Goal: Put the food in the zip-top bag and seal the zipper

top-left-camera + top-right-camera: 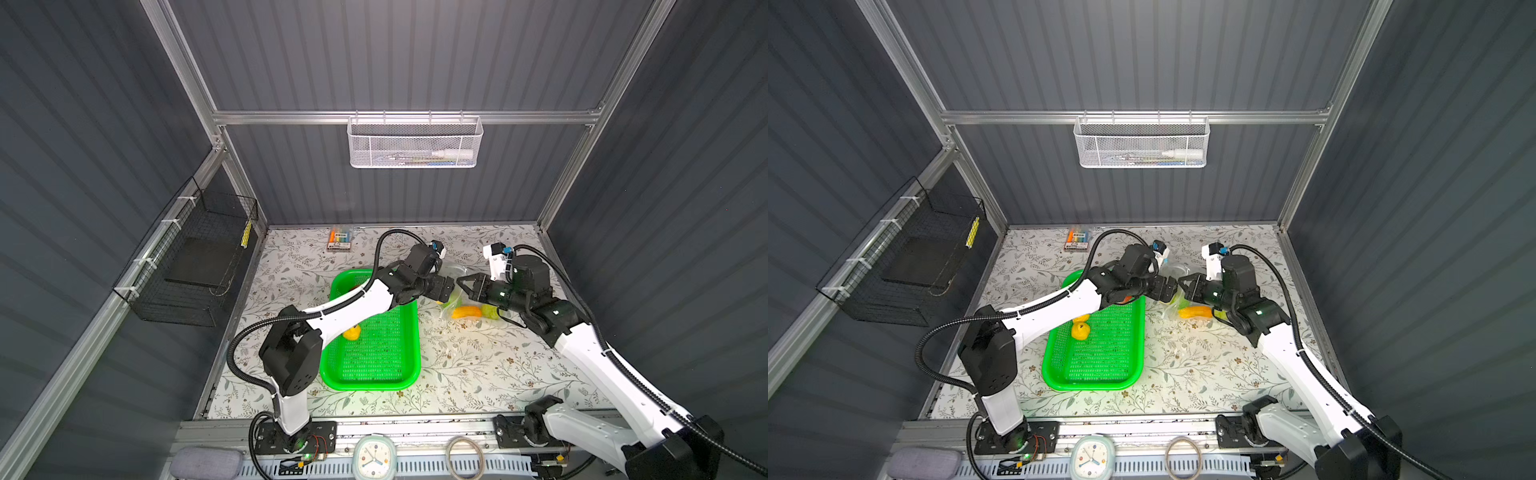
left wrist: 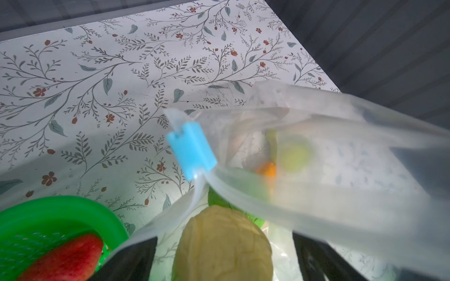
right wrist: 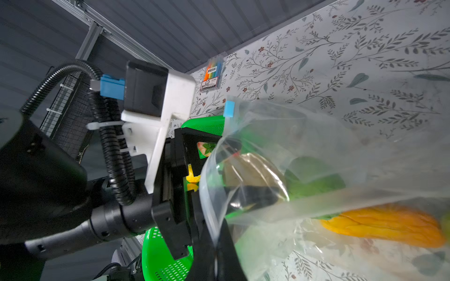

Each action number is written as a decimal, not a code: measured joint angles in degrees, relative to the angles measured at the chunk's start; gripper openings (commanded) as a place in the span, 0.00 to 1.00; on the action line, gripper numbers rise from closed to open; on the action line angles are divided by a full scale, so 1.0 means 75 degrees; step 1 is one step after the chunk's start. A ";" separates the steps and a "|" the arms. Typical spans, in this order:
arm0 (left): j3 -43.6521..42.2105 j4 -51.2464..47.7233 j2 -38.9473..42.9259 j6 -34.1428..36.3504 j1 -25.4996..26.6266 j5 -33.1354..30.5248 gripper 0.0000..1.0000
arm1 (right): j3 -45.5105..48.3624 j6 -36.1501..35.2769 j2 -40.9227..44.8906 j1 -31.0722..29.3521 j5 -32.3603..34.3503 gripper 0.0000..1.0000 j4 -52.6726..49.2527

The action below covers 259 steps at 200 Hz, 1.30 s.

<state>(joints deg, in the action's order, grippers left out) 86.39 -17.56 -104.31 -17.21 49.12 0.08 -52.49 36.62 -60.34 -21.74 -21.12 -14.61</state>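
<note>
Left wrist view: a pale bumpy yellow food piece (image 2: pixel 222 245) sits between the wide-spread jaws of the left pincer (image 2: pixel 224 262), right at the mouth of the zip-top bag (image 2: pixel 341 170); whether the jaws touch it I cannot tell.
Step in hand: dropping that piece into the bag.
Right pincer (image 1: pixel 467 286): shut on the bag's mouth edge, holding it lifted open.
Bag location: on the desk (image 1: pixel 478 365) just beside the green tray (image 1: pixel 374 374), between the two pincers; mouth faces the tray, long axis runs away from it.
Slider tab (image 2: pixel 191 150): at one end of the zipper, which is unsealed.
Inside: orange piece (image 3: pixel 384 225), green pieces.
Left in tray: yellow fruits (image 1: pixel 1080 330), red piece (image 2: pixel 65 258).
Next move: likely withdraw, fetch the remaining food.
</note>
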 measured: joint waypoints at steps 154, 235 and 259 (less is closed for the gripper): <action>-0.1769 0.0122 0.2101 -0.0941 -0.0670 0.0344 0.87 | 0.0000 0.0093 -0.0265 0.0143 0.0475 0.00 0.0047; -0.1763 0.0545 0.0769 -0.1384 -0.0662 0.1711 0.50 | 0.0085 0.0096 -0.0163 0.0175 0.0536 0.00 0.0070; -0.1763 0.0720 0.0746 -0.1457 -0.0662 0.1947 0.18 | 0.0105 0.0087 -0.0163 0.0178 0.0562 0.00 0.0061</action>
<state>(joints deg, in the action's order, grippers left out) 73.17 -12.16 -98.72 -28.14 44.16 14.68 -51.70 37.28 -61.56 -20.40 -16.91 -14.15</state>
